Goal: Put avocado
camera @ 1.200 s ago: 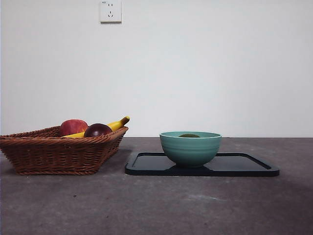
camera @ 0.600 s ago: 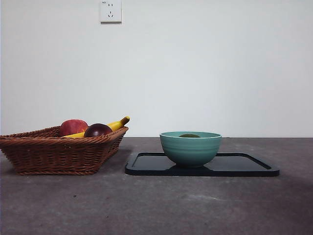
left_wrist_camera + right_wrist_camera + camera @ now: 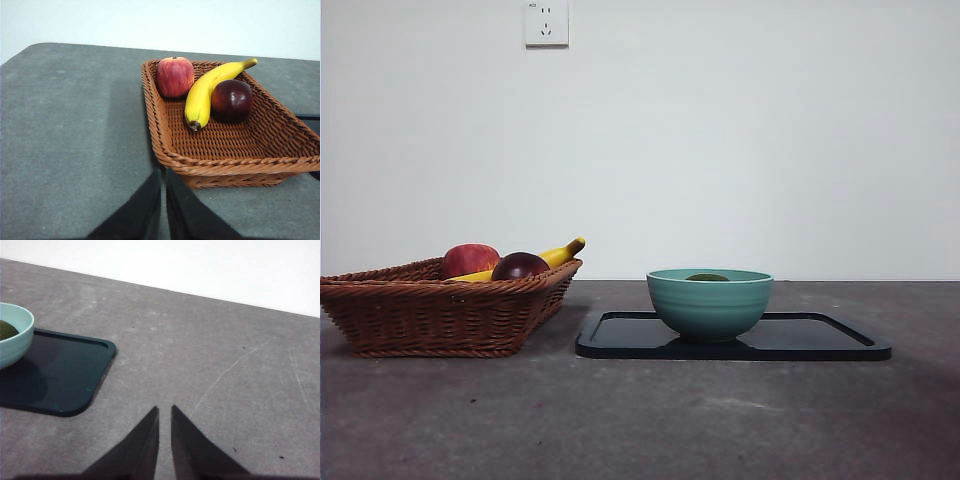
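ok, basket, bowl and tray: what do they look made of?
Basket: woven wicker or rattan, brown with a slight sheen; braided rim and visible weave. Bowl: likely glazed ceramic, teal, with faint horizontal ridges and a soft shine. Tray: probably plastic, dark and smooth; glossy surface reflects the bowl.

My avocado (image 3: 707, 277) hides deep in the green bowl (image 3: 710, 305); only its top shows. At nine o'clock, the basket (image 3: 440, 315) is cut off.

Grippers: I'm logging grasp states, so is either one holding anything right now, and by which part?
Nothing is held. The left gripper and the right gripper are both shut on nothing. The avocado lies in the green bowl.
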Robot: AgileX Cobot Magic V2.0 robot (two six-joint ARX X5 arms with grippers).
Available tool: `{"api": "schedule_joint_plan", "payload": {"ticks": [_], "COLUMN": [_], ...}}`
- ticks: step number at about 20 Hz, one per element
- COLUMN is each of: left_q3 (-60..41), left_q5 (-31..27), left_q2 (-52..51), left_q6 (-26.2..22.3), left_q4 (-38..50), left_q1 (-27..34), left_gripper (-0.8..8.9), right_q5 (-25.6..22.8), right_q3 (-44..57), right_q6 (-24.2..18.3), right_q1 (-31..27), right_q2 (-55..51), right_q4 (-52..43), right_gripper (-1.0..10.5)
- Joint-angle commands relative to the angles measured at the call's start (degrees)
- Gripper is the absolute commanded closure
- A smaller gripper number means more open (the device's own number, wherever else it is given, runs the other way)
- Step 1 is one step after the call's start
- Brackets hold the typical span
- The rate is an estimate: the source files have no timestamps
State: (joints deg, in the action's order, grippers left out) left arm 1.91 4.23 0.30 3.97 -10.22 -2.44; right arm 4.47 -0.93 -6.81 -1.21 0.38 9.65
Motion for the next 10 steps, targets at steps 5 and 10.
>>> {"api": "schedule_joint_plan", "payload": {"ticks": [5, 10], "left_q3": [-1.22, -1.22], "left_q5": [-0.13, -0.13], "left_q2": [-0.11, -0.11], "left_q6": [-0.24, -0.24], "left_q4": [-0.46, -0.46], "left_q1": [-0.04, -0.04], "left_gripper": [7.97, 7.97], "right_q5": [0.15, 0.04], "right_q3": [0.35, 0.35], "right_q6": [5.38, 5.31], "right_q1": [-0.85, -0.85], "right_q2": [-0.17, -0.17], "right_q4": [0.26, -0.22], "right_gripper": [9.1, 9.1]}}
